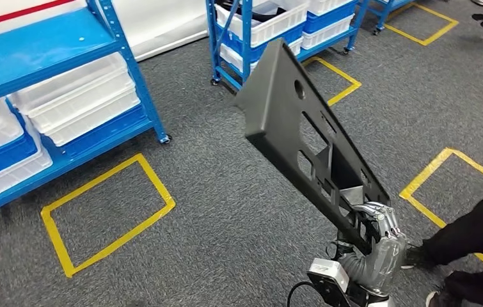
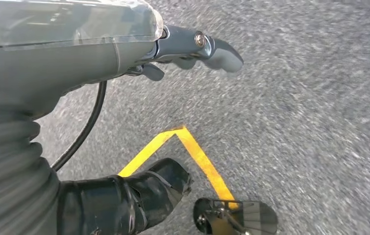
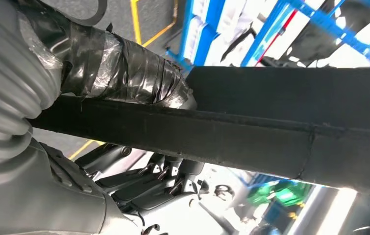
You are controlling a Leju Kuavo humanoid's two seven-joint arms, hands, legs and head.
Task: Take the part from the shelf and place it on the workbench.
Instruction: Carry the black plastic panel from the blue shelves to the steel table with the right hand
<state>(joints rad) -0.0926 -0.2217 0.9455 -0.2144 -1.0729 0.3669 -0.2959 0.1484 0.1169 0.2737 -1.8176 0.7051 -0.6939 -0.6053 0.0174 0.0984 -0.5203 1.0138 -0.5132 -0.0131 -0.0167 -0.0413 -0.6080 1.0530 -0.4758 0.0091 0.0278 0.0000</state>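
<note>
**A:** What sits closest in the head view?

**B:** The right hand [image 1: 382, 240], low in the frame, silver, its fingers [image 1: 379, 214] wrapped over the lower edge of the part [image 1: 290, 121]. It holds that part firmly; the right wrist view shows the same edge as a dark bar [image 3: 251, 142] running across, with the taped thumb [image 3: 124, 68] pressed on top of it.

**A:** And the part itself?

**B:** A long, flat, dark grey panel with a folded rim, a round hole and several rectangular cut-outs. It rises from the hand on a slant, up and away to the left, held in the air above the grey carpet [image 1: 226, 211].

**A:** The left hand?

**B:** In the left wrist view the left hand [image 2: 192, 51] hangs over the carpet with nothing in it. The fingers look loosely extended, but the picture is blurred and I cannot tell how far apart they are.

**A:** Beyond the hands?

**B:** Yellow tape squares [image 1: 107, 214] on the floor, a blue shelf [image 1: 47, 45] with clear bins [image 1: 75, 99] at left, a second blue rack [image 1: 270, 25] further back, and a person's dark-trousered leg [image 1: 475, 233] at the right edge, near the right hand.
</note>
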